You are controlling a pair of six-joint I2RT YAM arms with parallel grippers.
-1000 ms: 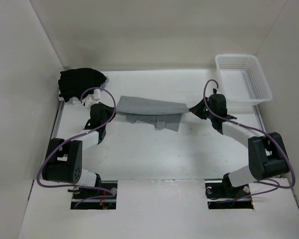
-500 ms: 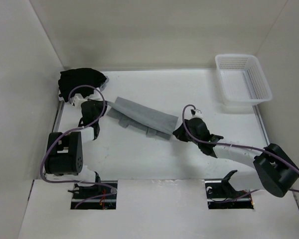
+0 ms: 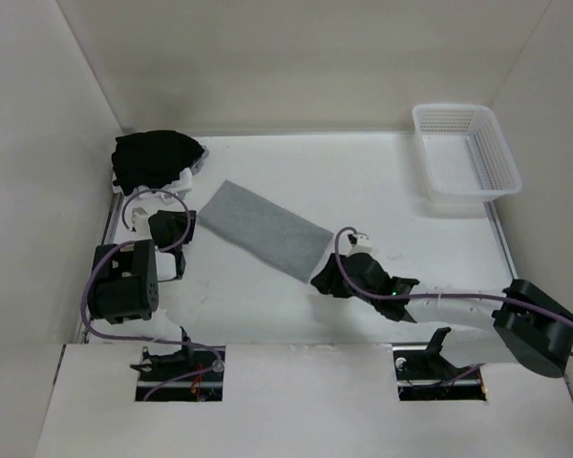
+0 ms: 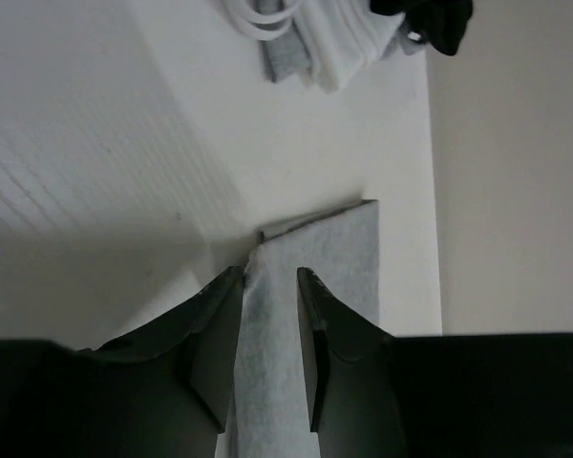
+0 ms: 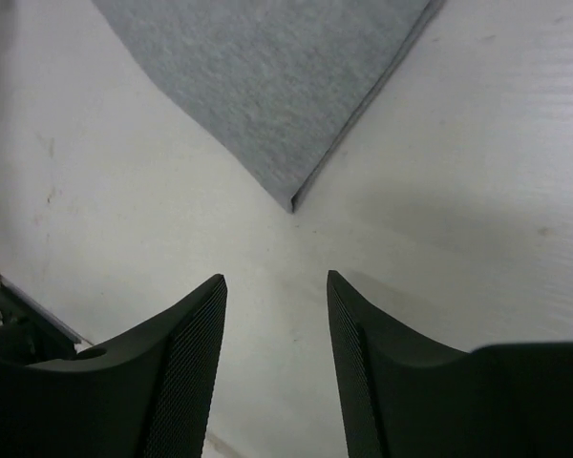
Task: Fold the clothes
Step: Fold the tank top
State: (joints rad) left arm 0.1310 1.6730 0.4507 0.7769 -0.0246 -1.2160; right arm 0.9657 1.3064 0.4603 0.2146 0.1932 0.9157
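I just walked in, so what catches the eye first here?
A light-grey T-shirt, folded into a long strip, lies diagonally across the middle, the left gripper and right gripper open at its ends. A black bundle of cloth sits in the far left corner, a white basket far right.

A white desk (image 3: pixel 382 191) is filling the bottom of a boxed-in enclosure, its surface showing faint scuffs and a few small dark marks. Plain cream walls are rising around it. A back wall (image 3: pixel 296 67) is standing across the far edge, while a left wall (image 3: pixel 38 191) and a right wall (image 3: pixel 559 124) are slanting outward toward the camera. A thin grey strip (image 3: pixel 110 224) is running along the desk's left edge. A white board (image 3: pixel 306 401) is covering the near edge. Soft, even light is falling from above, casting only pale shadows.
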